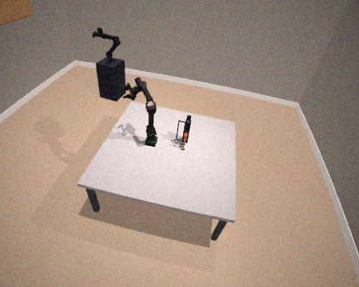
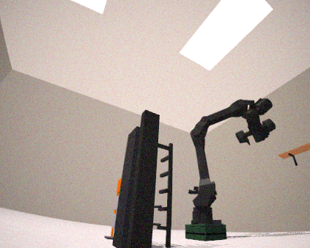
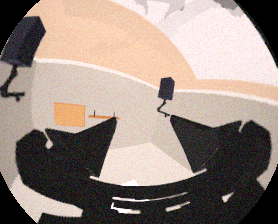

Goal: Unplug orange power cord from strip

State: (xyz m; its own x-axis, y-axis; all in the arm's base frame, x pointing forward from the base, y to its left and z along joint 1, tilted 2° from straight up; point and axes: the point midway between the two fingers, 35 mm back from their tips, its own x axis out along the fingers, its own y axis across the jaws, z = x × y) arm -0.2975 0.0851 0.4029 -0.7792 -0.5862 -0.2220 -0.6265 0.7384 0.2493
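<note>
1. In the exterior view, nearest the camera, a tall black power strip [image 2: 138, 183] is standing upright on the white table [image 2: 34, 231]. Its sockets are not facing this camera, so what is sitting in them is mostly hidden.
2. Bits of orange are showing along the strip's left edge: this is the orange plug [image 2: 118, 186], sitting against the strip at about mid-height. In the top view the same orange spot [image 1: 185, 135] is showing low on the strip's face, so the plug is appearing seated in the strip; the cord itself is too small to trace.
3. A thin black ladder-like rack [image 2: 165, 191] is standing just beside the strip, on its right in the exterior view.
4. Further back, the arm's green and black base [image 2: 205, 231] is resting on the table, near the strip but apart from it.
5. The arm is rising from the base and bending away from the strip. The gripper [image 2: 254, 135] is hanging high in the air, well apart from plug and strip, with its fingers spread wide and nothing between them.
6. In the wrist view, the two dark fingers are framing an open gap, with only wall and ceiling showing through it.
7. In the top view, the strip is standing towards the far middle of the table, with bare white table top [image 1: 166, 178] stretching to the near edge and to both sides.
8. Beyond the table's far-left corner, a dark box [image 1: 110, 79] carrying a second arm is standing on the tan floor.
</note>
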